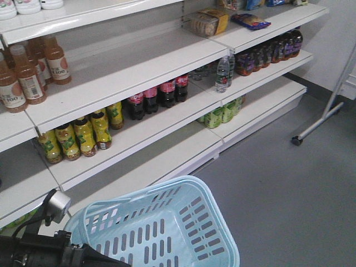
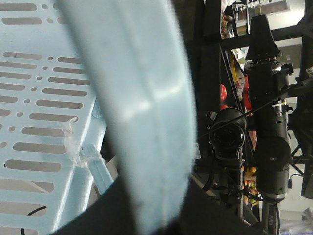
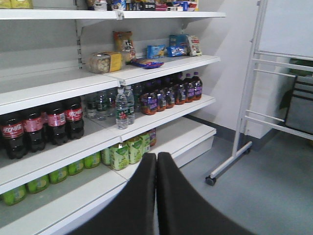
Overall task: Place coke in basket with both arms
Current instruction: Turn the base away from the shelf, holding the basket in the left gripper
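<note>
While poised with right gripper [image 3: 156,196] pressed together, empty: wrong-bottle risk.
Could mistake other dark bottles [image 3: 55,125] for the coke; cannot tell left gripper's [image 1: 92,257] clasp on pale blue basket [image 1: 142,192].

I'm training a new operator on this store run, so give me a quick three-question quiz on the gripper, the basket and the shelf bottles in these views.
1. True or false: the right gripper has its fingers spread wide apart.
2. In the front view, what stands just left of the dark cola bottles on their shelf? A) clear water bottles B) yellow-labelled drink bottles C) biscuit packs
3. Fill in: the visible part of the pale blue basket shows ___ bottles inside.

Key
1. False: the fingers are pressed together with nothing between them.
2. B.
3. No; its near end is cut off by the frame.
</note>
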Controlling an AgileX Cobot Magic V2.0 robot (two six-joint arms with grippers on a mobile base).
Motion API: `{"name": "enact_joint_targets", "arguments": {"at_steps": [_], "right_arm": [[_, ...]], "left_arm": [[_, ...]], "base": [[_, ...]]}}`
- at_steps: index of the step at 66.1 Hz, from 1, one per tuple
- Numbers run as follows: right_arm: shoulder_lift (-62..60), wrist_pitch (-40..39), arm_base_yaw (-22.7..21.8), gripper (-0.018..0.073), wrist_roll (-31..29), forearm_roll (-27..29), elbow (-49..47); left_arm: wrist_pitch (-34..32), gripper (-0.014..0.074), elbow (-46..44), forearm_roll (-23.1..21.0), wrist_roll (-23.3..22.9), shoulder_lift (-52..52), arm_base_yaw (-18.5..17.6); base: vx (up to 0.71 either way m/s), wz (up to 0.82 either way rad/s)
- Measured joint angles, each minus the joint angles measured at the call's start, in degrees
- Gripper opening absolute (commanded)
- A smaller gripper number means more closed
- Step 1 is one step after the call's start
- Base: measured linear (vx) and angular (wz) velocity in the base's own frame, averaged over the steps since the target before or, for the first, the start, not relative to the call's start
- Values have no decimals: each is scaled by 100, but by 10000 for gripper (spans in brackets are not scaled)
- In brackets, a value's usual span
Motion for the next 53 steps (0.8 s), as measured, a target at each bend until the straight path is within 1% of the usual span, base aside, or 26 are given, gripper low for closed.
{"name": "enact_joint_targets", "arguments": {"at_steps": [53], "right_arm": [[0, 0, 0, -10, 0, 0, 0]], "left_arm": [[0, -7, 0, 0, 0, 0, 0]], "base": [[-8, -36]]}}
